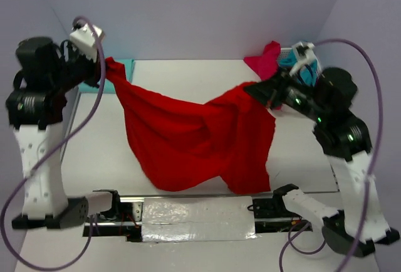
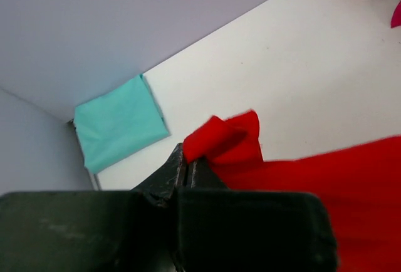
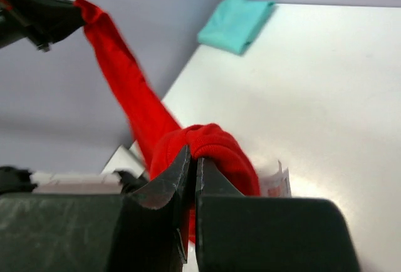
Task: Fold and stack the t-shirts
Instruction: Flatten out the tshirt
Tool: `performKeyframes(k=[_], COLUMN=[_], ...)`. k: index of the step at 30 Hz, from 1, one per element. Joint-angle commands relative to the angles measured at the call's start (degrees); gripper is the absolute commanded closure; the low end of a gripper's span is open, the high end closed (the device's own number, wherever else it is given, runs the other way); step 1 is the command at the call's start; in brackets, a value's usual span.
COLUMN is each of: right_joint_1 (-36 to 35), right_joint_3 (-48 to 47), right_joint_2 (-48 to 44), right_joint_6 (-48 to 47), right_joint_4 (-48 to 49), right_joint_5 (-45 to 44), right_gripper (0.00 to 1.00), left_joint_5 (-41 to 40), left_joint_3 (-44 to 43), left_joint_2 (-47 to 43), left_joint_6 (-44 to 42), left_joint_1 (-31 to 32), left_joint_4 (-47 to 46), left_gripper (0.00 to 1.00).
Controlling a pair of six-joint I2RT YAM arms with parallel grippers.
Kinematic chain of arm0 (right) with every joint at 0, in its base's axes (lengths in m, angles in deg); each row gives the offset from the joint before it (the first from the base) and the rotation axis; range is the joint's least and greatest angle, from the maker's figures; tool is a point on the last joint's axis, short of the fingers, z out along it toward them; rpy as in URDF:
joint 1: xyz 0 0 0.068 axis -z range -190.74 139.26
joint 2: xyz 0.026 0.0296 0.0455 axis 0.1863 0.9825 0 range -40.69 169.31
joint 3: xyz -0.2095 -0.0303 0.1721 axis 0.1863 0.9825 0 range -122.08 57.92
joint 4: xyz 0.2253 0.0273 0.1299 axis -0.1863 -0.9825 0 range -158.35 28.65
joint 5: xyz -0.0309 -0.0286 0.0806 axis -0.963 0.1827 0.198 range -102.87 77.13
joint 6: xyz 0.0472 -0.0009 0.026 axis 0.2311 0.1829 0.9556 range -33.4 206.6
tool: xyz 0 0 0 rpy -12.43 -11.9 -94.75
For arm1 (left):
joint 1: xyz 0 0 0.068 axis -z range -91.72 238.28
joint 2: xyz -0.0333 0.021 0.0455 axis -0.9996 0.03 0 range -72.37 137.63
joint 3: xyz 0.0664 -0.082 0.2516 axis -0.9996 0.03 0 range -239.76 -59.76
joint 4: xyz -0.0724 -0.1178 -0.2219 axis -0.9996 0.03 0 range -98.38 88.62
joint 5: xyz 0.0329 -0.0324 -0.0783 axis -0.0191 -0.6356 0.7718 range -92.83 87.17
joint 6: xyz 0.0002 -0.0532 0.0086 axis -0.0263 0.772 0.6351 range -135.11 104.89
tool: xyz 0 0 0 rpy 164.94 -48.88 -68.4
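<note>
The white tabletop (image 1: 207, 78) fills the middle of your overhead view, with the two arm bases at its near edge. Above it hangs the bright red cloth t-shirt (image 1: 188, 140), stretched between your two arms. Its upper edge sags in a shallow curve from the far left to the right. Its lower part drapes down onto the tabletop near the front edge.

A folded teal-turquoise t-shirt (image 1: 127, 66) lies flat in the far left corner of the tabletop, against the back wall. It sits just behind the raised left end of the red t-shirt. A crumpled pinkish-magenta t-shirt (image 1: 266, 59) lies at the far right corner, behind your right arm and apart from the red one.

The jaws of your left gripper (image 2: 186, 159) are pressed together on a small bunched corner of the red t-shirt, held up off the tabletop. The jaws of your right gripper (image 3: 192, 159) are likewise pinched tight on a rolled fold of the same red t-shirt. From that fold the cloth runs in a taut band toward the left gripper.
</note>
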Motion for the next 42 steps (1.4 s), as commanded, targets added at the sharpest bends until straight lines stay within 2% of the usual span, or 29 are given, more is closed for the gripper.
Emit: performKeyframes(k=[1,3,4,5,6,7,8,10,11,12,13,15,16,18,20,23,26,27,30,31,33,34,35,36,37,38,39,40,42], right_joint_1=[4.1,10.6,12.5,13.7,14.9,15.2,15.4,16.5,17.0,17.3,17.3,17.3,17.2,17.2,17.2,17.2,17.3,17.2,17.2,17.0,17.0,17.2,17.4,17.7,18.7,19.3,19.8,19.7,19.8], right_joint_3=[-6.0,-13.2,-16.4,-25.2,-31.4,-39.4,-56.8,-70.4,-71.4,-67.7,-55.4,-43.5,-39.5,-33.6,-28.9,-20.2,-11.9,-7.3,1.7,8.8,19.1,21.7,23.9,26.4,26.2,25.0,19.9,16.7,8.9], right_joint_2=[17.1,24.6,32.6,37.4,47.4,52.5,58.0,68.7,69.2,67.9,61.9,54.9,50.1,47.2,46.4,44.6,43.3,41.9,36.4,34.6,29.8,28.8,28.2,28.6,29.8,34.1,37.1,39.5,43.2], right_joint_6=[-4.5,-3.1,-2.4,-1.7,-1.8,-2.0,-1.7,3.5,6.2,8.1,9.6,9.0,8.6,6.3,5.0,3.9,3.0,3.0,4.0,4.4,5.1,5.1,5.0,4.1,3.1,1.8,-1.3,-3.1,-5.3], right_joint_4=[-0.6,1.8,4.2,4.4,1.9,-0.2,-2.0,-0.6,2.1,5.8,13.6,20.3,22.0,20.0,16.3,14.3,11.1,9.9,11.2,12.3,15.0,15.7,16.2,16.9,16.9,14.1,11.6,8.7,1.8], right_joint_5=[-1.2,4.5,6.2,6.7,5.3,4.8,4.7,7.7,9.1,10.0,9.4,7.4,6.5,4.6,5.0,6.8,6.4,6.7,7.6,7.5,7.1,7.1,6.8,6.5,6.1,6.0,5.4,3.1,-1.1], right_gripper=[1.00,1.00,1.00,1.00,1.00,1.00,1.00,1.00,1.00,1.00,1.00,1.00,1.00,1.00,1.00,1.00,1.00,1.00,1.00,0.96,0.79,0.68,0.61,0.50,0.30,0.21,0.07,0.03,0.00], left_joint_5=[0.0,0.2,1.2,1.4,1.4,1.3,1.4,3.5,4.6,6.0,7.5,10.0,10.4,12.4,16.3,18.3,17.5,18.1,17.1,16.1,14.4,14.6,15.2,15.8,14.6,13.2,11.9,10.1,8.8], left_joint_3=[-5.5,-11.2,-18.1,-22.2,-31.9,-36.6,-39.9,-43.6,-45.0,-46.6,-47.5,-46.5,-44.5,-39.8,-29.1,-6.9,5.3,13.0,25.8,28.3,34.4,36.1,37.5,37.5,37.6,37.6,37.6,37.7,37.4], left_joint_2=[16.5,24.0,31.4,35.2,42.6,46.1,48.6,52.2,53.0,54.0,54.5,53.7,52.5,49.2,46.1,37.3,32.1,28.5,21.4,20.0,16.9,16.3,16.3,16.5,16.8,16.8,16.5,16.0,14.5], left_joint_6=[4.1,6.9,7.9,9.8,12.1,13.6,15.2,22.1,24.0,25.5,27.1,26.9,25.5,24.4,23.1,20.6,15.2,14.0,8.7,7.3,1.9,-0.8,-4.2,-12.1,-14.6,-17.8,-17.8,-17.4,-15.6], left_joint_1=[-0.2,-1.0,-1.3,-1.7,-1.9,-2.1,-2.9,-4.2,-5.3,-5.9,-6.5,-7.4,-7.4,-7.6,-7.5,-6.6,-5.1,-5.0,-4.9,-5.1,-5.1,-5.0,-4.9,-4.9,-5.1,-5.1,-6.3,-7.2,-9.3], left_joint_4=[-6.5,-8.6,-10.9,-12.1,-14.1,-15.6,-17.7,-23.6,-27.2,-27.9,-28.7,-28.8,-28.1,-26.5,-26.7,-27.5,-26.5,-25.5,-22.8,-19.7,-16.0,-10.8,-7.1,-2.8,0.5,4.4,5.0,4.6,3.3], left_gripper=[1.00,1.00,1.00,1.00,1.00,1.00,1.00,1.00,1.00,1.00,1.00,1.00,1.00,1.00,1.00,1.00,1.00,1.00,1.00,0.98,0.87,0.62,0.49,0.33,0.13,0.01,0.01,0.01,0.01])
